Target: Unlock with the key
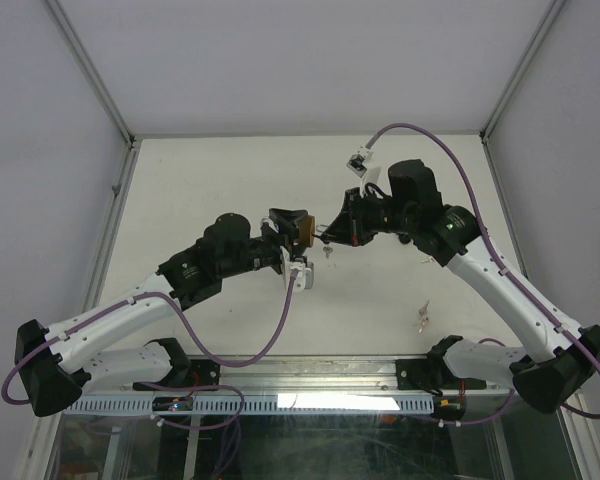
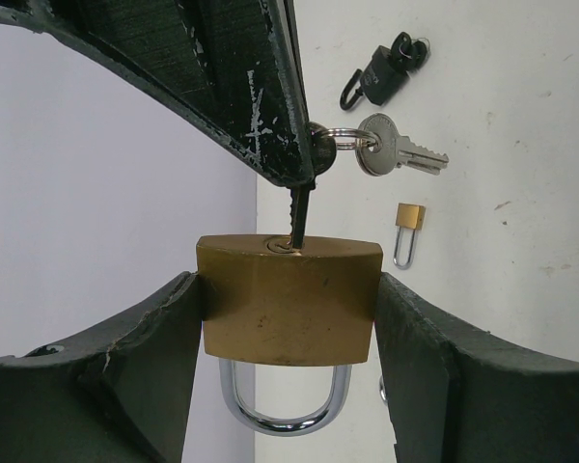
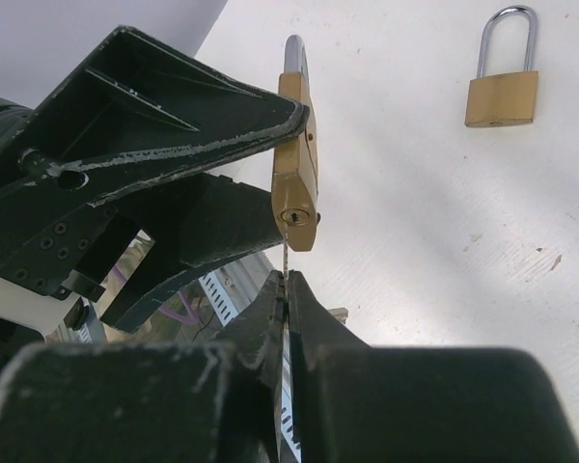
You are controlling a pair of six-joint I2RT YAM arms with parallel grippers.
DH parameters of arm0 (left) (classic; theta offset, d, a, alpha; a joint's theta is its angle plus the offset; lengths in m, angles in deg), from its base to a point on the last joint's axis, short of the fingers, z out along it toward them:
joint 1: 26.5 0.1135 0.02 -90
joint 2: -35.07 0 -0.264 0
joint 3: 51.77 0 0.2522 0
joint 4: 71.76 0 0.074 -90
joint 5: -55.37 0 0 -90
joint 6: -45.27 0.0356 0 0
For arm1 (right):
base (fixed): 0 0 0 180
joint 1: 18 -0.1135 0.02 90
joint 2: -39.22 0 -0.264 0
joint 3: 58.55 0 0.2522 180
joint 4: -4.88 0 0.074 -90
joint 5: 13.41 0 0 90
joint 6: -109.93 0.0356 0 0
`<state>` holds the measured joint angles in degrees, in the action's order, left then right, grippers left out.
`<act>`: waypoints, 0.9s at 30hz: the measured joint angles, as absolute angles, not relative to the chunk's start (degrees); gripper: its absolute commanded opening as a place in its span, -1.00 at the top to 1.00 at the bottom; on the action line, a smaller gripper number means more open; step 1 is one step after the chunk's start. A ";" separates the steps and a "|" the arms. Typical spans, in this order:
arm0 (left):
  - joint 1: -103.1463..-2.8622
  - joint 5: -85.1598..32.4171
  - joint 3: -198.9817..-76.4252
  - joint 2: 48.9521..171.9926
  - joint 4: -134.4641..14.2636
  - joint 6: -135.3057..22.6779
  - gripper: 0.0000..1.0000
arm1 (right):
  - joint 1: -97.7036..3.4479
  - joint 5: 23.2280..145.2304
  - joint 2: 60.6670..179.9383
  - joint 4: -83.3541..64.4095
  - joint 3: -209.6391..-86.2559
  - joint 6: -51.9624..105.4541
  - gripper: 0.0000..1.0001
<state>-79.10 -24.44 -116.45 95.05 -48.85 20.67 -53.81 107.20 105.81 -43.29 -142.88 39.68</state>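
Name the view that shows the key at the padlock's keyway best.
Left wrist: the key blade meets the top of the brass padlock, close and face-on. Right wrist shows the blade edge-on, a thin line. Top external shows it too small to make out.

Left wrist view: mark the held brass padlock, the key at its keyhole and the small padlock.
held brass padlock point(image 2: 289, 304): left wrist view, middle of its brass body.
key point(image 2: 297, 214): left wrist view, blade just above the keyhole.
small padlock point(image 2: 411, 215): left wrist view, its brass body.
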 measured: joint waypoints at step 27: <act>-80.22 -25.90 -116.52 96.32 -49.44 20.98 1.00 | -51.56 109.93 104.43 -38.98 -139.05 43.22 1.00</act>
